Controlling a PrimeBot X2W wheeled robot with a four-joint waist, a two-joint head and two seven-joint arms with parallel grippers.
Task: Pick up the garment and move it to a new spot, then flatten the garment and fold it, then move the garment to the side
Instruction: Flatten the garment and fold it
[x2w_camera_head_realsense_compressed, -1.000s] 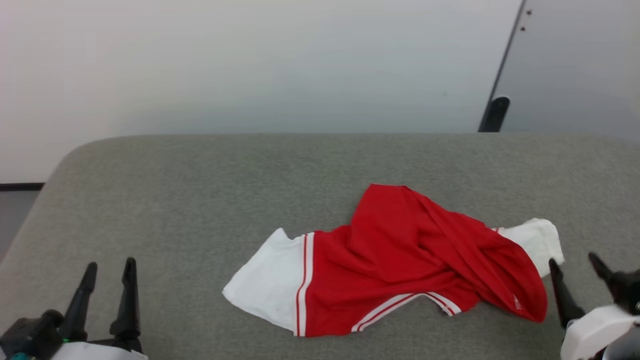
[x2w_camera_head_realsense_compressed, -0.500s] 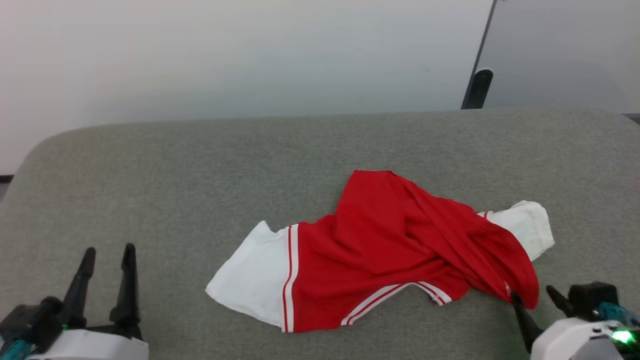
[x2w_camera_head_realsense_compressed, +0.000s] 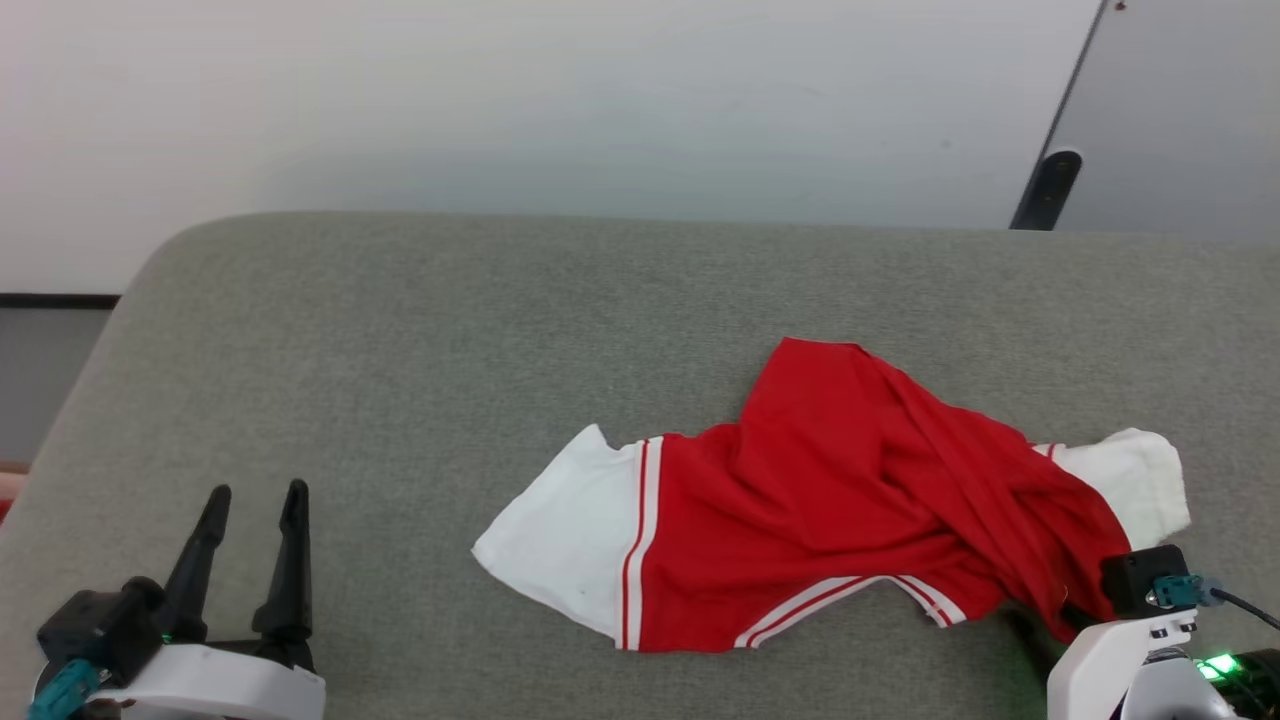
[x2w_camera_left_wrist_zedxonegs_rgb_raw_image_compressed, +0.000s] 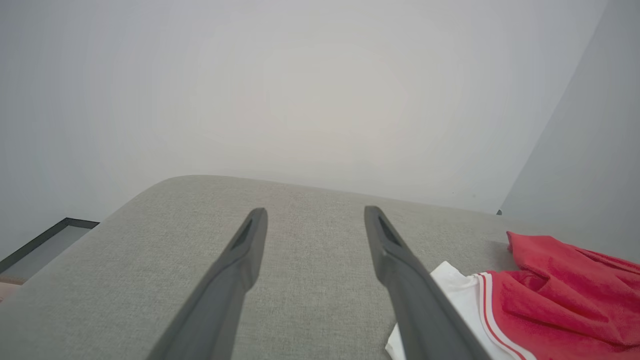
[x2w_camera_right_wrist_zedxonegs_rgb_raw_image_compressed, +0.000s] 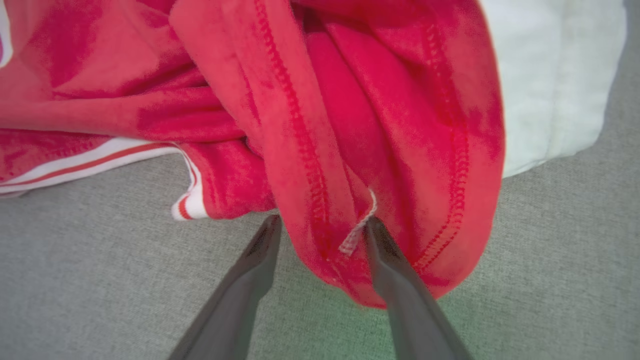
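The garment (x2w_camera_head_realsense_compressed: 830, 500) is a red T-shirt with white sleeve ends, lying crumpled on the grey cushion (x2w_camera_head_realsense_compressed: 400, 350), right of centre. My right gripper (x2w_camera_head_realsense_compressed: 1065, 618) is at its near right corner, its fingers largely hidden by the red cloth. In the right wrist view the gripper (x2w_camera_right_wrist_zedxonegs_rgb_raw_image_compressed: 322, 222) is open, with one finger on each side of a hanging red hem fold of the garment (x2w_camera_right_wrist_zedxonegs_rgb_raw_image_compressed: 320, 100). My left gripper (x2w_camera_head_realsense_compressed: 257, 490) stands open at the lower left, well clear of the shirt. In the left wrist view that gripper (x2w_camera_left_wrist_zedxonegs_rgb_raw_image_compressed: 315, 211) has bare cushion between its fingers, and the garment (x2w_camera_left_wrist_zedxonegs_rgb_raw_image_compressed: 560, 285) lies to its right.
The cushion's rounded back edge (x2w_camera_head_realsense_compressed: 600, 218) meets a pale wall. A dark post (x2w_camera_head_realsense_compressed: 1045, 190) stands behind at the far right. Bare cushion (x2w_camera_head_realsense_compressed: 300, 400) stretches left of the shirt.
The head camera has shifted. My right gripper has come down to the shirt's near right corner, and its fingers now straddle the red fold. The left gripper has stayed put.
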